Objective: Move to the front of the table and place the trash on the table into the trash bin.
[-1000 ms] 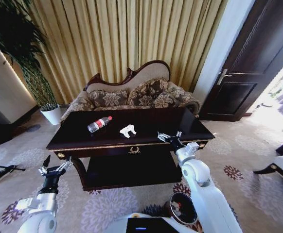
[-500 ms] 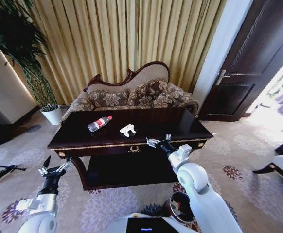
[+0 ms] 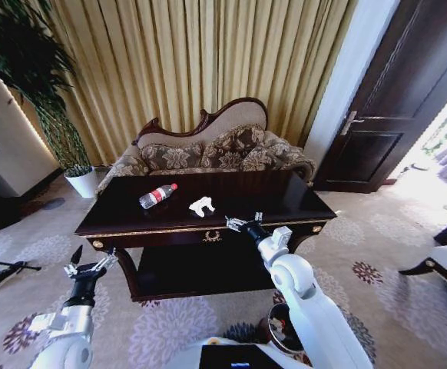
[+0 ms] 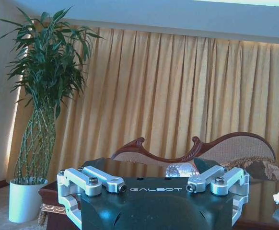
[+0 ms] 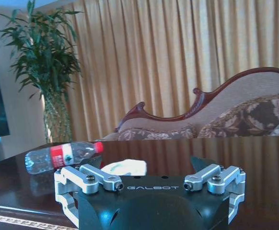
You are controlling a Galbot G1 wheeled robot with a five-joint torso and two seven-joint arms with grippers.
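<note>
Trash here is two things on the dark glossy counter [image 3: 300, 201]: a clear plastic bottle [image 3: 157, 196] with a red label and red cap lying on its side toward the far left, and a crumpled white paper scrap [image 3: 201, 206] just right of it, nearer the middle. They sit close together but not touching. In the right wrist view the bottle [image 5: 63, 155] lies flat with its cap pointing toward the scrap [image 5: 124, 167].

The counter has a gold trim line along its near edge and a gold emblem [image 3: 213, 236] at the centre, with a low shelf underneath. The whole right half of the top is bare, so there's lots of free surface there. A patterned sofa [image 3: 216, 150] stands right behind the far edge.

The right gripper [image 3: 241, 224] hangs just over the near edge, a bit right of the emblem, fingers spread apart, with the scrap further in and to its left. The left gripper [image 3: 89, 268] is outside the near left corner of the counter and a little higher than the top, fingers spread too.

The trash bin [image 3: 286, 327] is on the carpet near the robot's base, right of centre, partly hidden behind the right arm. Open carpet stretches on both sides. A white plant pot [image 3: 81, 181] stands off the far left corner.
</note>
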